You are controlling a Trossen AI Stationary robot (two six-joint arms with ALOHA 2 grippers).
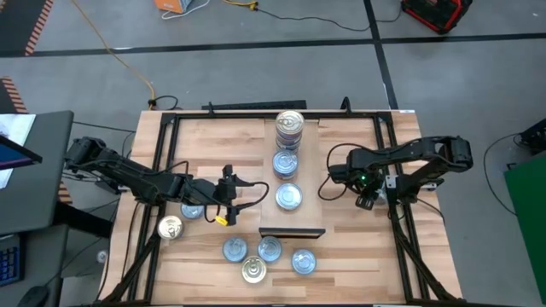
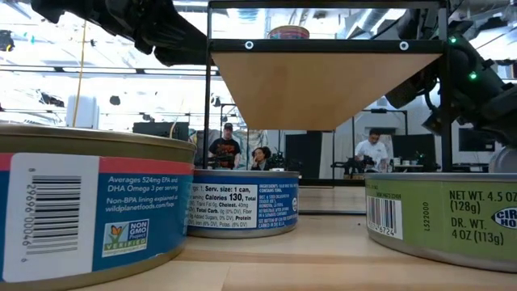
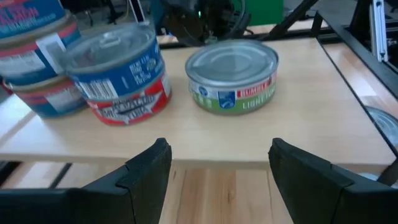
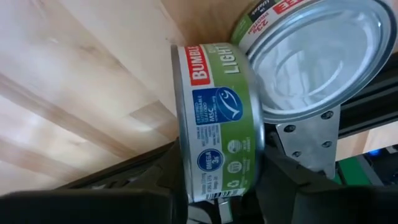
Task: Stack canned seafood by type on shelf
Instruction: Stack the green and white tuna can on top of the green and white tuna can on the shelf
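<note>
The shelf [image 1: 305,136] runs down the table's middle. It carries two stacks of canned seafood [image 1: 290,128] [image 1: 286,162] and a single tin [image 1: 290,198]. Several more tins lie on the table near the front [image 1: 270,249] and at the left [image 1: 171,228]. My left gripper [image 3: 217,165] stands open just off the shelf's left edge, facing a green-labelled tin [image 3: 232,74] and a blue-and-red stack [image 3: 118,71]. My right gripper [image 1: 367,198] is at the right frame rail, shut on a green-labelled tin [image 4: 217,124] standing on edge. A second tin [image 4: 311,56] lies flat beside the first. My right gripper pinches the green-labelled tin between its two fingers, one on each flat end, with the label wall [image 4: 217,171] showing between them. The fingers [image 4: 283,183] slant down from above. The tin stands on edge; whether its far rim rests on the table I cannot tell.
A black metal frame [image 1: 397,213] runs along the table's right and left sides, and a bracket of it [image 4: 311,140] sits right beside the held tin. In the low view, three tins [image 2: 89,210] [image 2: 242,202] [image 2: 440,214] stand close in front. People sit in the room behind.
</note>
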